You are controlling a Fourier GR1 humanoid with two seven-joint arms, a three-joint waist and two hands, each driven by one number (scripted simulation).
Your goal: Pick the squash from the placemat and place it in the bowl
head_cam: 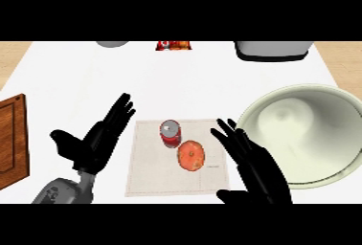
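Both hands spread, squash untouched on the placemat.

Nearest me, my right hand [256, 168] hovers with fingers straight just right of the squash [191, 155], which lies mid-placemat [152, 179] beside a red can [170, 133]; the bowl [258, 107] sits right. My left hand [99, 139] rests open, left. I'd judge the squash light, rigid and smooth-skinned, so grasp across its middle. Its underside is hidden; far-edge objects are cut off.

Placemat [176, 184] is laid mid-counter, with the squash [191, 155] on it and a can [170, 133] touching it just behind-left. Bowl [305, 136] is set right of the mat. Left hand [96, 141] is held left of the mat, right hand [254, 170] between squash and bowl. Wooden board [13, 141] at far left.
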